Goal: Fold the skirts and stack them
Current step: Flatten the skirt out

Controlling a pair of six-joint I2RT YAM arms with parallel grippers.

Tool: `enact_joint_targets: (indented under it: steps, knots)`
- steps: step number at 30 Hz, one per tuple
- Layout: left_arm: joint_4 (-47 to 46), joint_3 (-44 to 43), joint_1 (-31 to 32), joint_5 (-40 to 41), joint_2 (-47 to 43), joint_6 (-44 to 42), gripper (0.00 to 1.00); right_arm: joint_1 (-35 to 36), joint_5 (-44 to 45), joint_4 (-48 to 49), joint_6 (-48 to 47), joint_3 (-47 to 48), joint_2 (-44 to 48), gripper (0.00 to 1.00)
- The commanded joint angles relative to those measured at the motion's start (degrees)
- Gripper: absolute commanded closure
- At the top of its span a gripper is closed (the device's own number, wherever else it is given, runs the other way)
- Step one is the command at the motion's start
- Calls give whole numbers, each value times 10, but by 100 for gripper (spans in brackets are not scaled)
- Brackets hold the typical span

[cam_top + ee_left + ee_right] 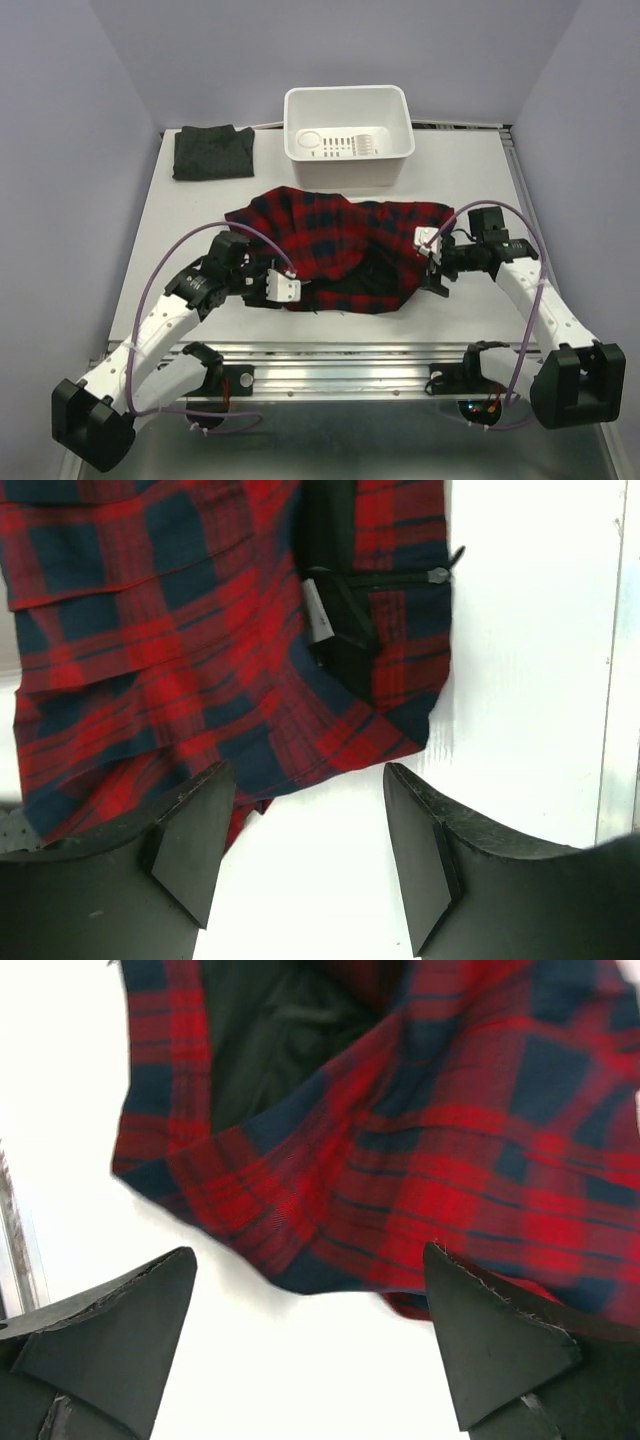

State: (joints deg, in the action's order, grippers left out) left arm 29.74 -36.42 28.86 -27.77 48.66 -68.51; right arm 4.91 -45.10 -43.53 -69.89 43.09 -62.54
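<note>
Bench [480,170]: plaid skirt [340,240] lies unfolded mid-bench, toward the near edge. It looks soft, light and limp; I'd pinch it at the near corners. One white tub [345,172] at far edge centre. Grey skirt [212,152] folded, far-left corner. Two skirts total. Left gripper [300,780], right gripper [310,1260]: jaws apart, holding nothing.

The red-and-navy plaid skirt [340,245] is spread out, rumpled and not folded flat, across the middle of the table [470,190]. Its dark lining [360,285] is turned up along the near edge, where a black zip [395,577] and a small white label [318,610] are seen. The dark grey skirt [212,152] is laid folded into a flat rectangle at the far left corner, well apart from it.
</note>
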Motion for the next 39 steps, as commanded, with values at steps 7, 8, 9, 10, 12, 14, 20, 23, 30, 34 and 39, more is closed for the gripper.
enact_joint_targets:
  steps: [7, 8, 9, 10, 12, 14, 20, 23, 30, 34, 39]
  knots:
    - [-54, -105, 16, 10, 94, 186, 28, 6, -39, -53, 195, 141, -67, 9]
    - [-63, -112, 33, 38, 129, 220, 28, 6, -33, -38, 251, 135, -66, 10]
    - [-57, -126, 41, 49, 148, 223, 29, 27, -27, -2, 268, 119, -62, 10]
    - [-53, -131, 46, 60, 164, 224, 29, 42, -20, 15, 286, 111, -58, 10]
    - [-56, -135, 31, 51, 190, 253, 29, 83, 26, 95, 327, 94, -41, 12]
    - [-58, -131, -13, -62, 177, 258, 30, 148, 70, 163, 307, 76, -27, 16]
    - [-19, -103, -80, -183, 94, 131, 35, 200, 74, 247, 139, 80, -59, 35]
    - [0, -86, -30, -144, 74, 84, 49, 200, 31, 223, 31, 101, -105, 47]
    - [-33, -32, 37, -76, 72, 100, 55, 237, 26, 235, -76, 63, -164, 53]
    - [-59, -15, 37, -59, 81, 165, 36, 244, 67, 290, 6, 81, -196, 43]
    - [-79, 24, 37, -40, 44, 202, 33, 244, 120, 296, 5, 105, -216, 27]
